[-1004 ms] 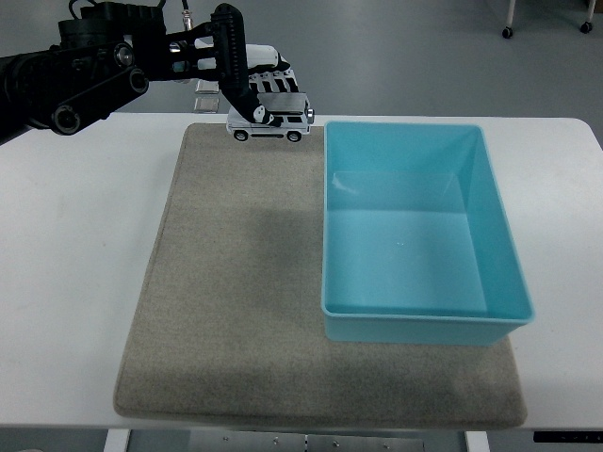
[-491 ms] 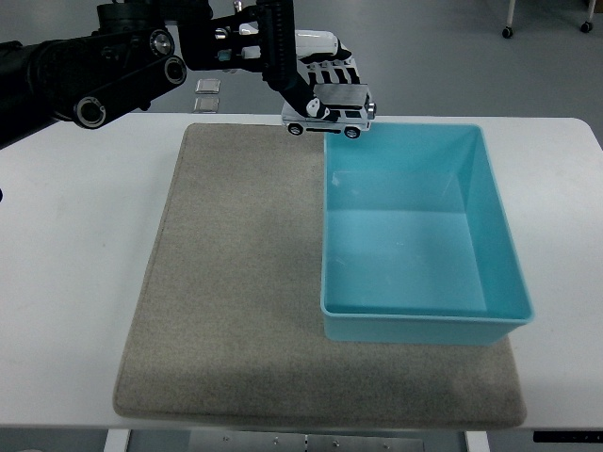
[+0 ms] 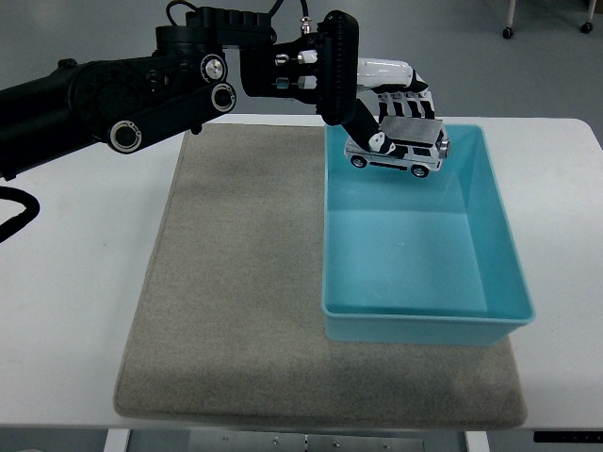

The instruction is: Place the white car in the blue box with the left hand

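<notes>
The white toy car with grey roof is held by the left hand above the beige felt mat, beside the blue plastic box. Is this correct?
Not quite. The head view shows the left hand holding the white toy car with grey roof above the blue plastic box itself, over its far end, not above the beige felt mat. The car is not yet released.

White car [image 3: 397, 155], blue box [image 3: 499, 282]

no readable text, labels or numbers anywhere
</notes>
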Available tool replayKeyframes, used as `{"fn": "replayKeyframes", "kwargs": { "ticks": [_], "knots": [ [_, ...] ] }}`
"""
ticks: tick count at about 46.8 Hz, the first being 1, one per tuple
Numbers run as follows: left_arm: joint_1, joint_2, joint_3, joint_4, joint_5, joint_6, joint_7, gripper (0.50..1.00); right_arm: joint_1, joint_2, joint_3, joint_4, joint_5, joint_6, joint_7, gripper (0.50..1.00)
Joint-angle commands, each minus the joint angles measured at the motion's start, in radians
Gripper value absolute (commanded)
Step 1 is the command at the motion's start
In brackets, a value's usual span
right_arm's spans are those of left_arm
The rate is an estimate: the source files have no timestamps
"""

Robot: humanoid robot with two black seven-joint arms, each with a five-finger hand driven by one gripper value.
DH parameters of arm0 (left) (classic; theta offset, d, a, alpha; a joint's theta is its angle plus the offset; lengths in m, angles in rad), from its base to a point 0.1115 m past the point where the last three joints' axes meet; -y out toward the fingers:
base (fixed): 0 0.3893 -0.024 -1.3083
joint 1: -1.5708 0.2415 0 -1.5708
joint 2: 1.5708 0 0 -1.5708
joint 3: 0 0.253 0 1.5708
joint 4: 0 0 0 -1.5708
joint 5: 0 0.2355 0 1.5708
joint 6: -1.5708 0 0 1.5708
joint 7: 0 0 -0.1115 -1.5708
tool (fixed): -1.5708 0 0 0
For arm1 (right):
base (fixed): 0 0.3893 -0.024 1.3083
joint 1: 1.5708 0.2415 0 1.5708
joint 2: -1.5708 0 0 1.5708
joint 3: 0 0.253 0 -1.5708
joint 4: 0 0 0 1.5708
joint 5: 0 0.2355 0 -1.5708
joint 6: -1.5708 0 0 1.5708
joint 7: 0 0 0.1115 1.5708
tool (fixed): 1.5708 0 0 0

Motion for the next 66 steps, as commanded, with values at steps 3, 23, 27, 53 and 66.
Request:
{"fn": "replayKeyframes", "kwargs": {
  "ticks": [3,23,27,53,66],
  "knots": [
    [0.026,-0.027,0.002,0.005,0.005,0.0,0.0,0.5,0.0,0.0,0.0,0.0,0.0,0.0,0.0,0.936],
    [0.121,-0.073,0.001,0.011,0.036,0.032,0.0,0.5,0.0,0.0,0.0,0.0,0.0,0.0,0.0,0.936],
    [0.138,-0.082,0.001,0.014,0.037,0.045,0.0,0.5,0.0,0.0,0.0,0.0,0.0,0.0,0.0,0.936],
    [0.204,-0.096,0.007,0.045,0.039,0.051,0.0,0.5,0.0,0.0,0.0,0.0,0.0,0.0,0.0,0.936],
    [0.204,-0.094,0.004,0.045,0.037,0.071,0.0,0.773,0.0,0.0,0.0,0.0,0.0,0.0,0.0,0.936]
  ]
}}
